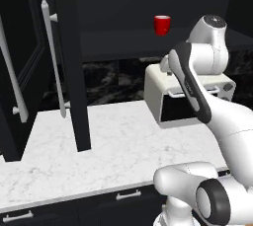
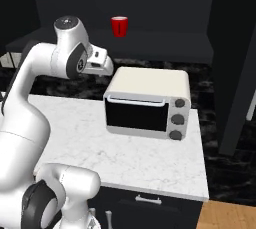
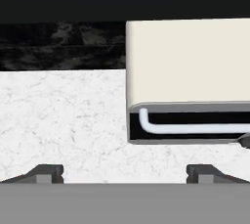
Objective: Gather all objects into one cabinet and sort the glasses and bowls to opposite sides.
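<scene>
Toaster oven (image 2: 147,103), cream-topped with a dark glass door, a pale bar handle and three round knobs down its right side, stands on the white marble counter (image 1: 99,156) against the dark speckled backsplash. It sits directly under the open black cabinet (image 1: 123,42), and the arm's upper links hang in front of its middle part in the left base view, hiding some of it. The gripper (image 3: 125,171) hovers above the counter just beside the oven's left front corner; its two dark fingertips stand wide apart with nothing between them. In the hand view the oven's flat top and the curve of its handle lie ahead and to the right, bare marble to the left.

On the cabinet's dark shelf, far back, a small bright red cup (image 1: 162,25) stands upright, alone, well above the oven and well apart from the gripper. The cabinet's tall black door (image 1: 66,62) hangs open at the left, edge-on over the counter, its long pale bar handle (image 1: 53,57) facing left. Another dark door stands at the right of the right base view. Below the counter edge, dark drawer fronts carry short pale pulls.

No brand marks, labels or writing can be read on the oven, cup or cabinet.
</scene>
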